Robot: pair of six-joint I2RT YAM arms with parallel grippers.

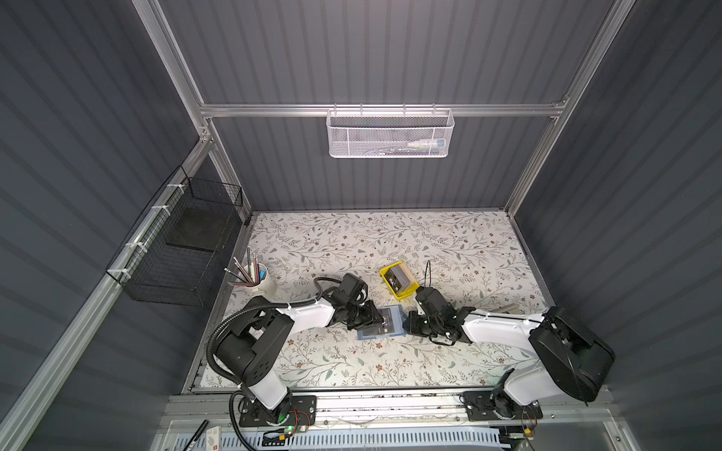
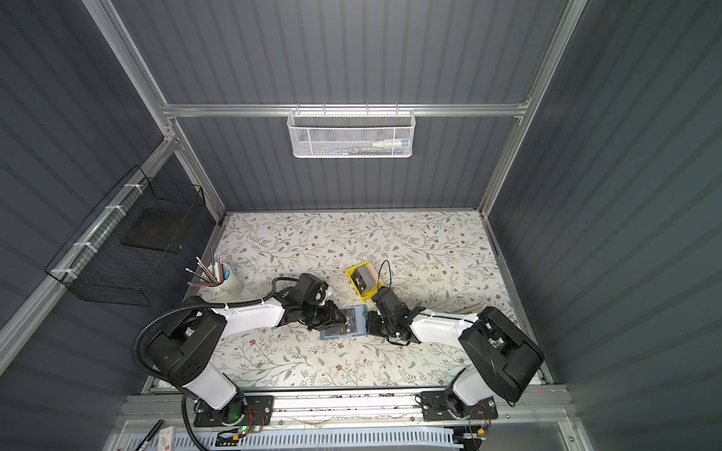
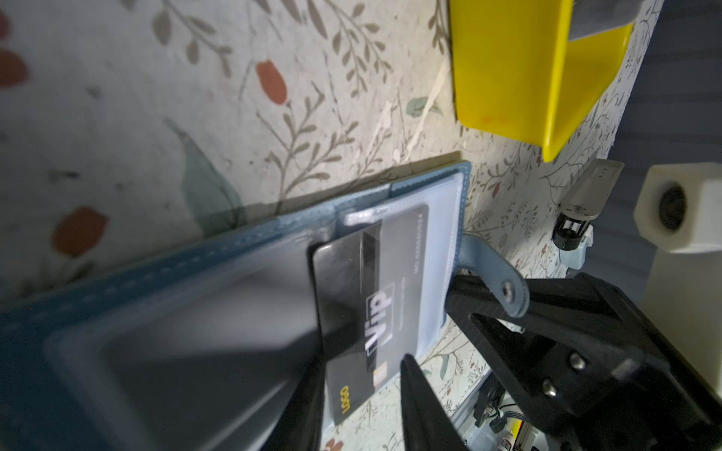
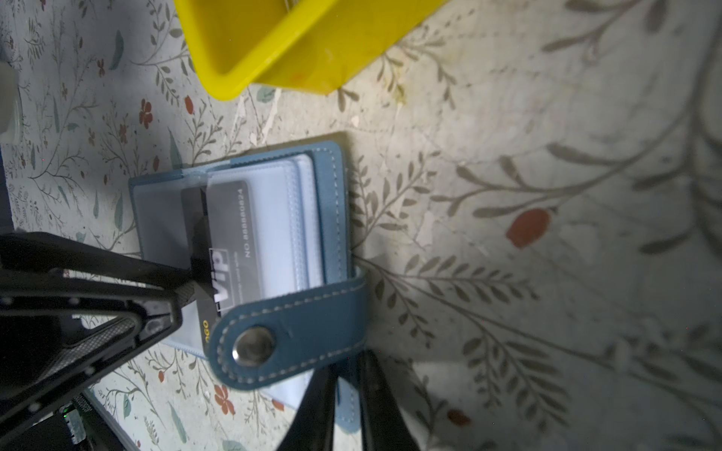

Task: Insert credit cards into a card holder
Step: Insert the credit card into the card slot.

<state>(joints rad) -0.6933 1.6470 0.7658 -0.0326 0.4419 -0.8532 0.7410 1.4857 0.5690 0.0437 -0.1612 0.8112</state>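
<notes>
Left gripper part open at credit card half inside card holder — right gripper clamped on its blue edge.

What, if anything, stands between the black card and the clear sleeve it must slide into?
Nothing visible. The card, near the left gripper, is already partly inside the sleeve of the card holder, and the sleeve ahead looks empty. The strap lies beyond the sleeve's far edge, apart from the card.
</notes>
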